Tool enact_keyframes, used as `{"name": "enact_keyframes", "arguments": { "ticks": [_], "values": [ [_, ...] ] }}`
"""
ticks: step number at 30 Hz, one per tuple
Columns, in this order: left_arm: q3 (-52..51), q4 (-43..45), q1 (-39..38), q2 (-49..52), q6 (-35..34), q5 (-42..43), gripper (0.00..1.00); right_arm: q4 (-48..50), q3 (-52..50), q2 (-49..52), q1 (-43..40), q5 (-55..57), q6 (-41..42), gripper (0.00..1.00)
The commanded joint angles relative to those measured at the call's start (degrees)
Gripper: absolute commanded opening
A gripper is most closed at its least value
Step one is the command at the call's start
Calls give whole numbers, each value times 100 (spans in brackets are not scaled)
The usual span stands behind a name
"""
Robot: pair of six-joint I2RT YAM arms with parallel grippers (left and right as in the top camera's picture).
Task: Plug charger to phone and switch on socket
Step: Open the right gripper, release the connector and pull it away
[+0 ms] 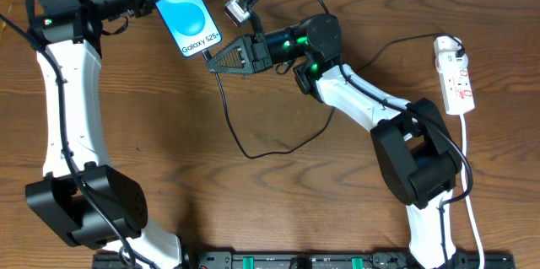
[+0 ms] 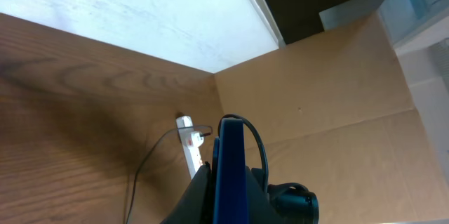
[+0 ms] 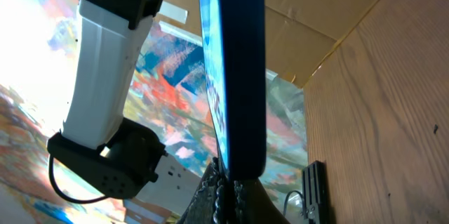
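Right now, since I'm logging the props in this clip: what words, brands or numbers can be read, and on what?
"Galaxy S25+": dark text on the blue screen of the phone, overhead view.
Red-orange marks on the socket: too small to read.
White lettering seen edge-on along the phone in the right wrist view: not readable.
No other text is visible.

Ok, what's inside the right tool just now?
The charger trails out of the right tool, whose tips meet the bottom edge of the phone. The plug itself shows just at the tool's tips, but whether it is seated cannot be judged.
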Motion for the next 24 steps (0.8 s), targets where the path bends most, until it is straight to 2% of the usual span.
{"name": "enact_keyframes", "arguments": {
  "ticks": [1,2,4,7,8,9,13,18,20,24],
  "values": [
    [39,-55,-170,0,17,439,7,4,33,50,-116,981,109,1],
    [39,-52,-170,0,17,439,8,7,33,50,-116,970,107,1],
    [39,-52,-164,0,17,437,7,7,33,50,-116,903,94,18],
    [39,-42,-111,0,15,426,8,7,33,50,-138,765,87,74],
    [39,-33,-74,0,15,400,7,7,33,50,-153,721,87,90],
    [39,-33,-39,0,13,372,7,7,33,50,-179,682,87,99],
    [39,-33,186,0,13,354,7,9,33,50,-328,533,74,99],
    [39,-177,428,0,15,358,7,-120,33,50,-553,385,-433,99],
    [39,-356,487,0,15,356,7,-557,33,50,-656,315,-728,90],
    [28,-533,522,0,20,356,8,-2420,33,50,-822,431,-1589,89]
  ]
}}
